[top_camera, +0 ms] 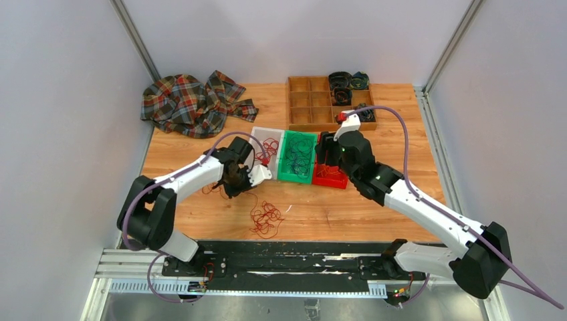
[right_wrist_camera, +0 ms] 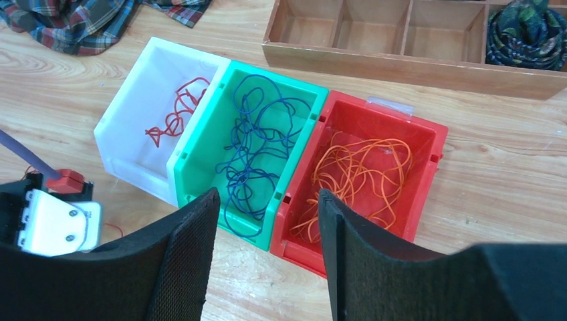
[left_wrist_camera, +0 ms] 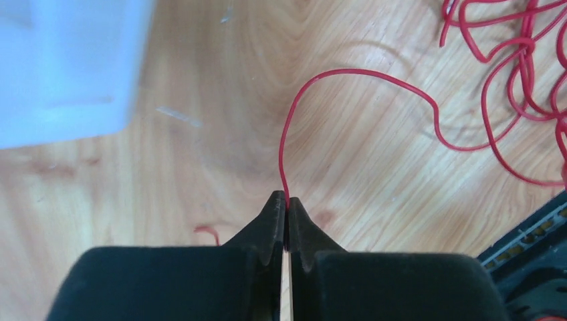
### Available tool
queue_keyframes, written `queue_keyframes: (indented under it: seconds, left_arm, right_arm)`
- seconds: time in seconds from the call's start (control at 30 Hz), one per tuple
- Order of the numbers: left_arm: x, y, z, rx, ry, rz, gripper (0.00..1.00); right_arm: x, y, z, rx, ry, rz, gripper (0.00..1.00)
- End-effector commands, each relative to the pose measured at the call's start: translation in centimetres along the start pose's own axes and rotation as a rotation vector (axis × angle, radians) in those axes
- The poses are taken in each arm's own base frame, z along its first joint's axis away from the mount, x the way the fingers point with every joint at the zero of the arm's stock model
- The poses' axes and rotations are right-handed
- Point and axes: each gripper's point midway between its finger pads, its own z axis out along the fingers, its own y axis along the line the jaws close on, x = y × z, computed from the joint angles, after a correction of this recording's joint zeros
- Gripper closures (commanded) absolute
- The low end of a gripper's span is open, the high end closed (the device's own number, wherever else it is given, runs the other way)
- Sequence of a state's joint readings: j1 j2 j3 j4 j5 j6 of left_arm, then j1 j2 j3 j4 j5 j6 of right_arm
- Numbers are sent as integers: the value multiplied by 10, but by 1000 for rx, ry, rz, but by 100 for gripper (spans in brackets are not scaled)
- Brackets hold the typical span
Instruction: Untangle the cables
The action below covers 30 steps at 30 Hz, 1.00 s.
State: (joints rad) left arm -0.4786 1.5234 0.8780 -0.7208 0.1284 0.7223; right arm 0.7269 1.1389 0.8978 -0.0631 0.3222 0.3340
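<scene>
My left gripper [left_wrist_camera: 287, 199] is shut on the end of a thin red cable [left_wrist_camera: 348, 70] just above the wooden table. The strand arcs right to a red tangle [left_wrist_camera: 528, 67]. From above, that tangle [top_camera: 265, 217] lies near the table's front, right of the left gripper [top_camera: 235, 179]. My right gripper [right_wrist_camera: 267, 195] stands open and empty over the green and red bins. A red cable [right_wrist_camera: 175, 117] lies in the white bin [right_wrist_camera: 134, 117], blue cable [right_wrist_camera: 257, 150] in the green bin [right_wrist_camera: 200, 125], orange cables [right_wrist_camera: 358, 174] in the red bin [right_wrist_camera: 431, 167].
A plaid cloth [top_camera: 194, 100] is bunched at the back left. A wooden compartment tray [top_camera: 311, 107] with dark coils stands behind the bins. A short red strand [left_wrist_camera: 208, 231] lies by my left finger. The arms' black rail [top_camera: 281, 261] runs along the near edge.
</scene>
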Motion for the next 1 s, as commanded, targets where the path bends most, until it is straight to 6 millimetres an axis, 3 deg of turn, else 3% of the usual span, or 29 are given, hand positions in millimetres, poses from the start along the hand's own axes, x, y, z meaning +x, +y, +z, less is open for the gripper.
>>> queue_keyframes:
  seconds: [0.0, 0.23, 0.37, 0.5, 0.67, 0.8, 0.97]
  left_arm:
    - [-22, 21, -56, -121, -58, -4, 99]
    - [-79, 30, -191, -227, -296, -28, 99]
    - [-92, 26, -249, -268, -384, -9, 99]
    - [-98, 17, -286, -293, -461, 27, 100]
    - [-102, 10, -313, -336, -538, 55, 100]
    - [-108, 3, -339, -360, -619, 71, 100]
    - [-119, -9, -385, -400, -758, 95, 99]
  right_arm:
    - [-4, 19, -3, -85, -41, 27, 43]
    - [-15, 104, -21, -383, -188, -109, 28]
    - [-23, 154, -35, -564, -227, -110, 25]
    - [-36, 188, -44, -645, -271, -122, 24]
    - [-45, 221, -42, -718, -281, -141, 24]
    - [-36, 242, -34, -746, -266, -182, 23]
    - [-15, 250, -15, -733, -246, -218, 23]
